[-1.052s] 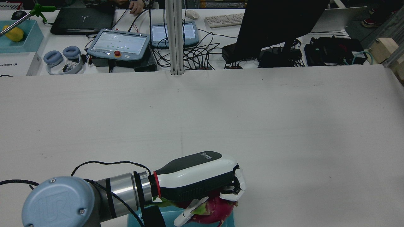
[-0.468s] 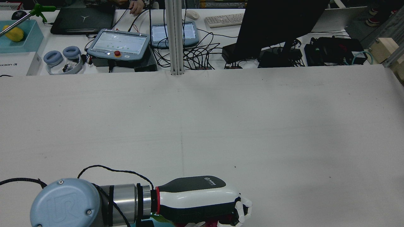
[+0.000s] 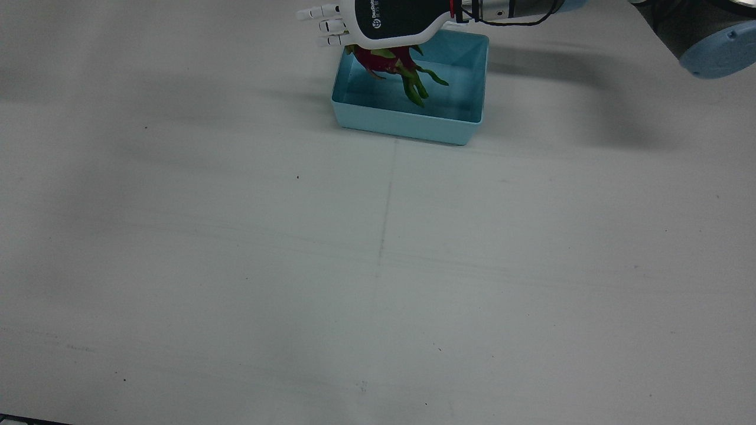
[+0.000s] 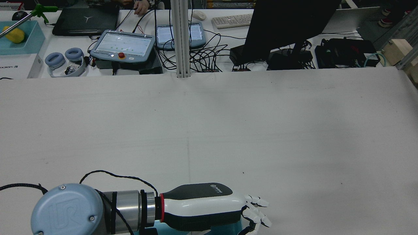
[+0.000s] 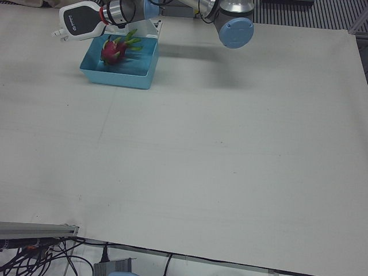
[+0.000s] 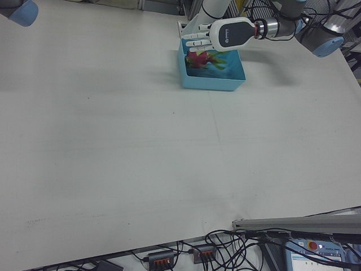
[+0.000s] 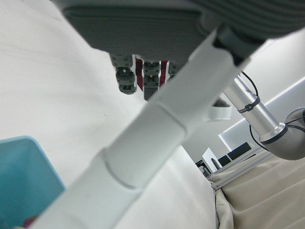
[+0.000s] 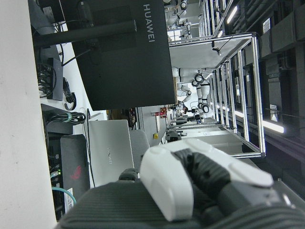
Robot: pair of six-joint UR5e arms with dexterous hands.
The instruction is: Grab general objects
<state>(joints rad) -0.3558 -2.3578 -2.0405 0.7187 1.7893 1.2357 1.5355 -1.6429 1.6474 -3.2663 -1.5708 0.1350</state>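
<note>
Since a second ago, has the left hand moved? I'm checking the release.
Yes. In the rear view the left hand sits lower over the blue bin, fingers now spread, dragon fruit released.

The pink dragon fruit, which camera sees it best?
The left-front view: the dragon fruit lies unhidden in the blue bin. In the front and right-front views the left hand covers part of it. The rear view hides it.

Overhead and corner views sharing bin [image 3: 407, 121]

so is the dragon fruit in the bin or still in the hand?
In the bin. The dragon fruit lies inside it; the left hand hovers above, fingers spread.
</note>
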